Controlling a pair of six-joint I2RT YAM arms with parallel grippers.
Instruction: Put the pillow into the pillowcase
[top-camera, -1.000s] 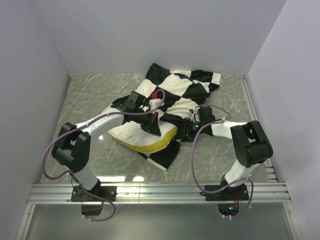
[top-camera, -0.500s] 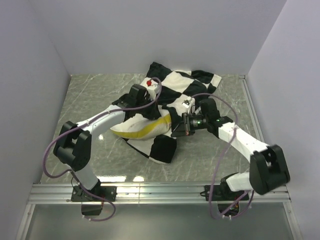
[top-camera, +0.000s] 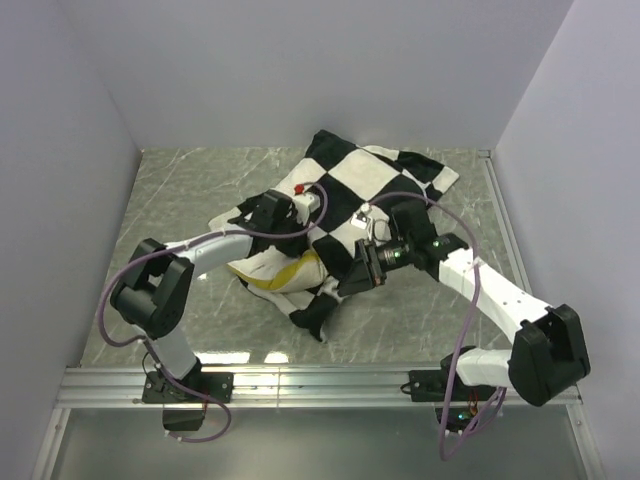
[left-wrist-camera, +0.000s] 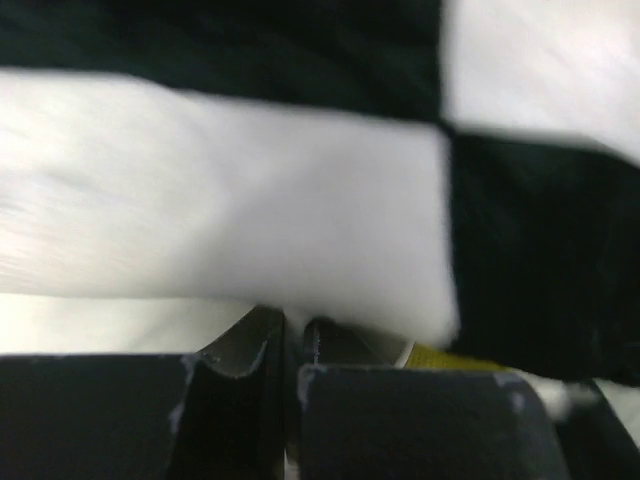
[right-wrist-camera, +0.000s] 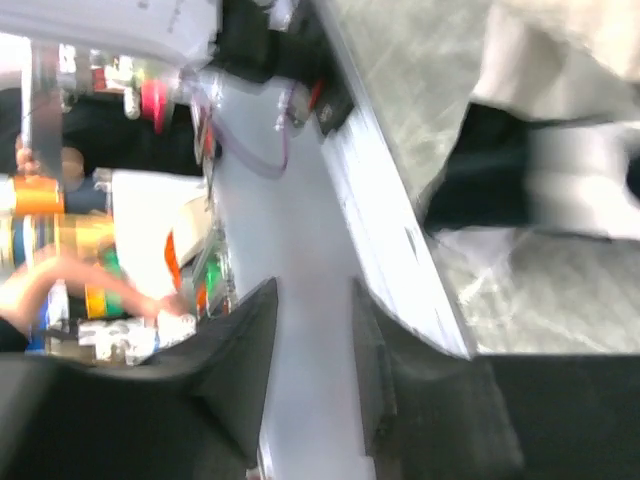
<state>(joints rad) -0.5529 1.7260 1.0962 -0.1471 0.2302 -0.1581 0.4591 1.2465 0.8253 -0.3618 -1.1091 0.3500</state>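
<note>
Checkered pillowcase (top-camera: 372, 185) — further over pillow (top-camera: 268, 270)

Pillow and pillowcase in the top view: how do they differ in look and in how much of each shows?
The pillowcase is black-and-white checked; the pillow is plain cream with a yellow band. The pillowcase lies spread and rumpled, nearly all in sight; the pillow shows only a plump near-left end poking past its edge. Both are soft and lie touching on the table.

Grey marbled tabletop (top-camera: 200, 190) enclosed by plain white walls (top-camera: 300, 70).
An aluminium rail (top-camera: 320, 385) spans the near edge; blurred clutter (right-wrist-camera: 90, 230), possibly lab equipment, lies beyond.
</note>
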